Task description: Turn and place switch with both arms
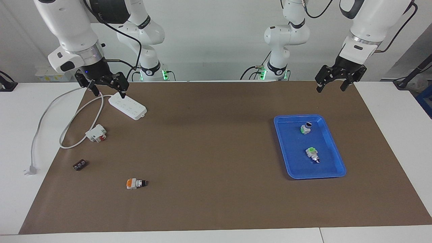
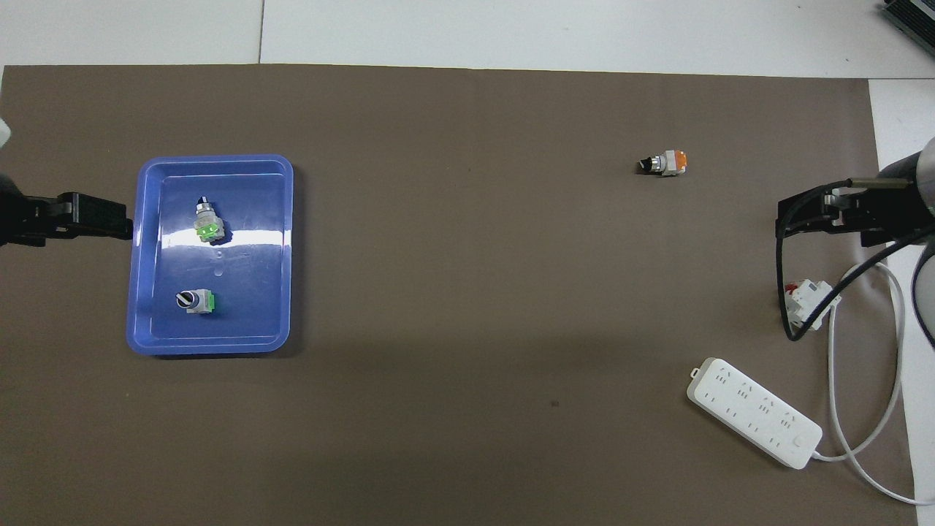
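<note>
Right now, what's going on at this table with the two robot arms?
Nothing is being held at this moment. The right gripper hangs open over its own end of the mat, and the left gripper hangs open over the mat's edge near the blue tray. One orange-ended switch lies loose on the brown mat toward the right arm's end, farther from the robots than the strip. Two green-ended switches already sit in the tray.

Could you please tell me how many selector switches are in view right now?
3. Two green-ended ones lie in the blue tray: one nearer the robots, one farther. The orange-ended switch lies on the brown mat.
</note>
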Controlling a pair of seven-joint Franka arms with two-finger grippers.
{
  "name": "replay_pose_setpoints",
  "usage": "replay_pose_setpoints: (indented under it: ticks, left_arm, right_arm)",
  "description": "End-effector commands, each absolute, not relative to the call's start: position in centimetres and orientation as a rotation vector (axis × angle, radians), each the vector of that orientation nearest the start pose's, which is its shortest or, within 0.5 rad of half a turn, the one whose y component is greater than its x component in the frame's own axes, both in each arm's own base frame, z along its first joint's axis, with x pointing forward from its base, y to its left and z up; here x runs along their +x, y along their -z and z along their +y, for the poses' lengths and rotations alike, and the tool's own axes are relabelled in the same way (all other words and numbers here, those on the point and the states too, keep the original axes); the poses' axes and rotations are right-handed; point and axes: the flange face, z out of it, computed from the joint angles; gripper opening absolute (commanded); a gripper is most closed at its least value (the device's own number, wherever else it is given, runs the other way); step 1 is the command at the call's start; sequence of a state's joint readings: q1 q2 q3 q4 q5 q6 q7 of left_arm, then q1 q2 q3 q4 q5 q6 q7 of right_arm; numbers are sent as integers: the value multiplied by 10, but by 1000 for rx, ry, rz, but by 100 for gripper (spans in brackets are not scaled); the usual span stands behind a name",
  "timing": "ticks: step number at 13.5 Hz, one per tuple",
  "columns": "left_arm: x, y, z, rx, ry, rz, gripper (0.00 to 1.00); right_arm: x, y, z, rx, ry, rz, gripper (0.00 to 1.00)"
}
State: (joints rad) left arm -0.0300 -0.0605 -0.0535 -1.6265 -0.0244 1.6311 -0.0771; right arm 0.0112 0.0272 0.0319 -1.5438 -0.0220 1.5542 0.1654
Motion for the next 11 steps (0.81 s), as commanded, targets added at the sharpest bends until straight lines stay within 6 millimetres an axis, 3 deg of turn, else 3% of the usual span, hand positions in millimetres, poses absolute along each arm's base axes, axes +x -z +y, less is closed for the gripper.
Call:
replay_pose_setpoints:
  ticks: [1,11]
  left_arm:
    - [543,-638,-48,-3105,98,118,99]
    - [541,-638,-49,-3108,101,115,98]
  right_arm:
    - [562,-621,28,-3141,-13,208,100]
    - [561,-619,34,-3141,-21,193,100]
